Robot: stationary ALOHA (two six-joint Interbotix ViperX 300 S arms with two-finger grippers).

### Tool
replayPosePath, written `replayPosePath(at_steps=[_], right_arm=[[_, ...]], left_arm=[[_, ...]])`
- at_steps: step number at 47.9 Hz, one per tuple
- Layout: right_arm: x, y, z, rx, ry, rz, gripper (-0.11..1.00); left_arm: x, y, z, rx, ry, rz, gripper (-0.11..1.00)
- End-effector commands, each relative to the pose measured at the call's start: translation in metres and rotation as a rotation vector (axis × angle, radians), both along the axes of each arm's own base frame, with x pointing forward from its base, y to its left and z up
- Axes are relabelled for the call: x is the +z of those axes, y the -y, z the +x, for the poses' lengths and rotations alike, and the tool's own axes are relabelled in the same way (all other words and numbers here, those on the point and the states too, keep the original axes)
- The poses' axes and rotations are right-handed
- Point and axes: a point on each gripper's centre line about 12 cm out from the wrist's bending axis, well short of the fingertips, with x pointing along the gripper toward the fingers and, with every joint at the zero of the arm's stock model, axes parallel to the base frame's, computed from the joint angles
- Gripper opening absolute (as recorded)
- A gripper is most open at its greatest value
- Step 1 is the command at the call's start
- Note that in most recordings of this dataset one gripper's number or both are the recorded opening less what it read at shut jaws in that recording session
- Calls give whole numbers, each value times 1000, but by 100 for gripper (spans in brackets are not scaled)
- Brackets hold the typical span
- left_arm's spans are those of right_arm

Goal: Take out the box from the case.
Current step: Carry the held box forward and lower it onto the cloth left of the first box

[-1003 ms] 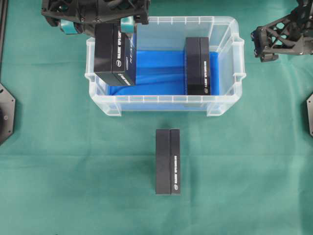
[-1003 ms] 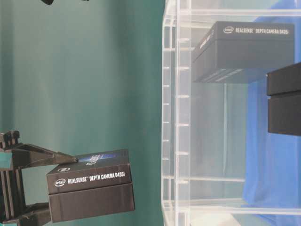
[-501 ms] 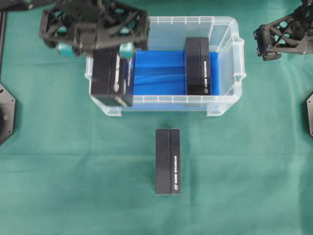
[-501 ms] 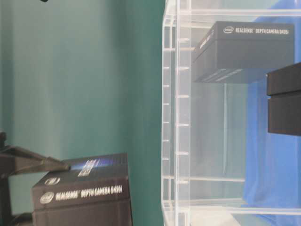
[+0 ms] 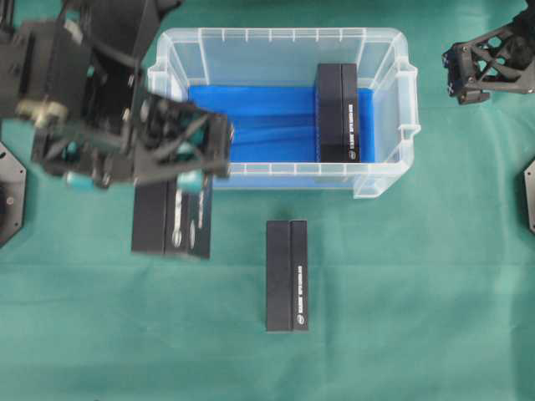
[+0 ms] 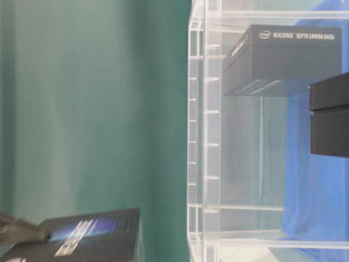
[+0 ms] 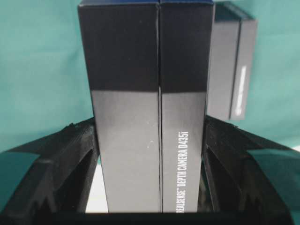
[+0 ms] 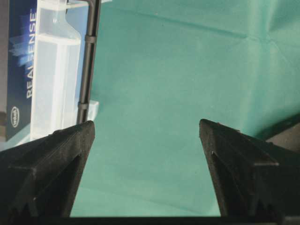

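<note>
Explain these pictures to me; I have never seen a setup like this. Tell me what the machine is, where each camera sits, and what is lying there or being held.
This is a robot with two arms over a green cloth. One picture looks straight down, one looks from table height, and one camera rides on each wrist.

The left end effector grips a black box by its two sides; its wrist camera shows this held box close up, outside the case. The right end effector is open and holds nothing, off to the case's right.

The case is a clear plastic bin with a blue floor. A second black box stands inside it, and a third lies on the cloth in front of it.
</note>
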Motion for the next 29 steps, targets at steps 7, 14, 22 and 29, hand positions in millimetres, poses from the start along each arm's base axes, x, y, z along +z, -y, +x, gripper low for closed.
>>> replayPosePath(at_steps=[7,14,22,29], right_arm=[[6,0,-2,8,13,-11,89],[6,0,-2,11,13,-11,89],[6,0,-2,9,13,-11,89],[6,0,-2,9,13,-11,89]], left_arm=[[17,36,-11,-31,69,-25,62],[15,54,-14,-20,67,-42,62],[15,57,-15,-9,66,-42,62],[13,58,-15,-10,61,-38,62]])
